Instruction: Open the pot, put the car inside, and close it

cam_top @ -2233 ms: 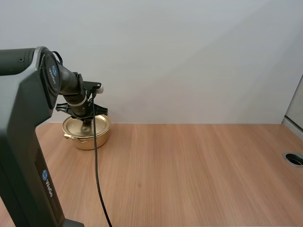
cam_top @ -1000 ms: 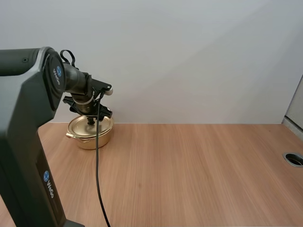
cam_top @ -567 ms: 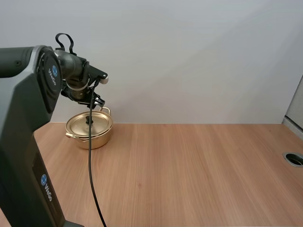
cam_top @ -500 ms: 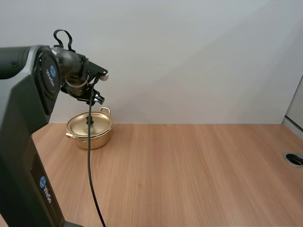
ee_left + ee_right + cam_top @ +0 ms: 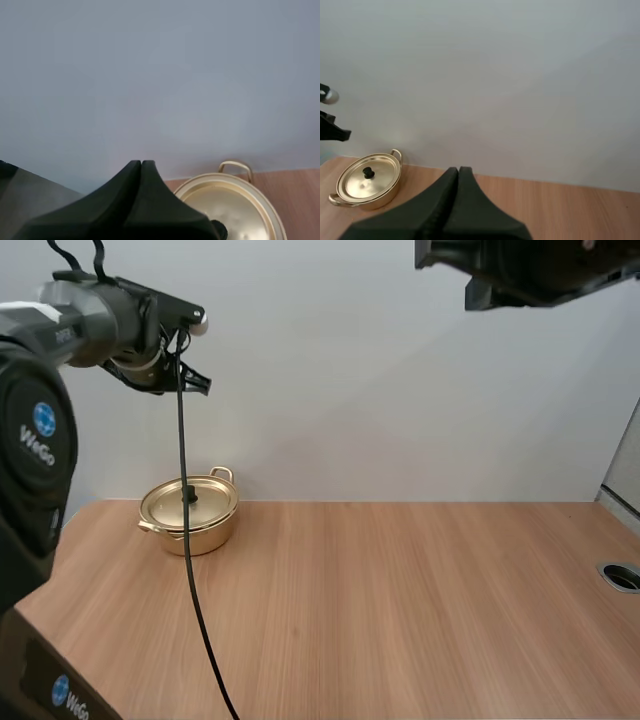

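A gold pot [image 5: 190, 513] with two loop handles stands at the table's far left, its lid [image 5: 189, 502] with a black knob resting on it. My left gripper [image 5: 200, 385] hangs high above the pot, its fingers lying together as one dark wedge [image 5: 141, 167] with the lidded pot [image 5: 235, 210] below. My right gripper [image 5: 458, 172] is shut on nothing too, raised high over the table; the pot [image 5: 366, 186] sits far off to its left. Part of my right arm [image 5: 530, 270] crosses the upper right of the high view.
The wooden table [image 5: 400, 600] stretches wide to the right of the pot. A round metal grommet [image 5: 622, 576] sits at its right edge. A plain pale wall stands behind.
My left gripper has let go of the lid knob and risen well above the pot, and the lid stays on. My right arm has come into the high view at the upper right.
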